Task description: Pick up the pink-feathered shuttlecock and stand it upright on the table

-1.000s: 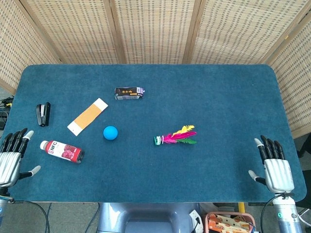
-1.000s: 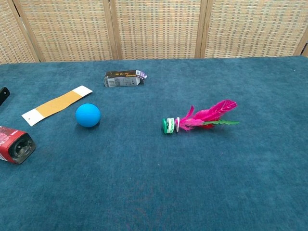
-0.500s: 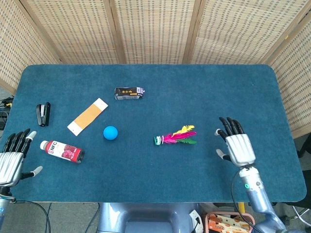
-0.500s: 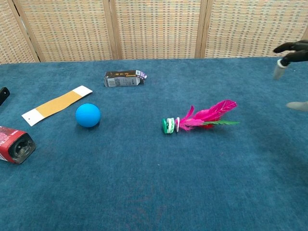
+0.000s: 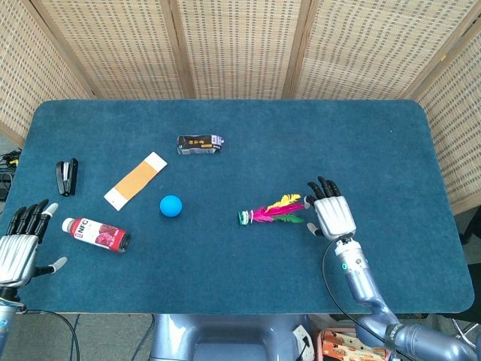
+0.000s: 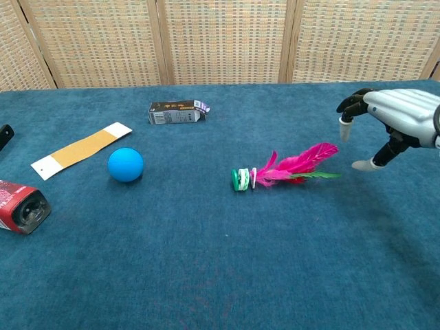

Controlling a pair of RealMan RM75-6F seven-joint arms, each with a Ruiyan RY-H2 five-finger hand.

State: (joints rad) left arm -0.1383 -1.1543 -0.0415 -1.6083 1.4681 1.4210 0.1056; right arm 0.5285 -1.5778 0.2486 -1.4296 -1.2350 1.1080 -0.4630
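The right hand hovered with spread, empty fingers beside the shuttlecock; only the head view showed the open left hand at the surface edge.

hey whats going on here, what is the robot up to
The right hand is open and reaching toward the pink-feathered shuttlecock, which lies on its side on the blue table. Its fingers are near the feather tips but hold nothing yet. The left hand rests open at the table's near left corner, beside a red bottle. A blue ball, an orange-and-white card, a dark box and a stapler lie untouched.
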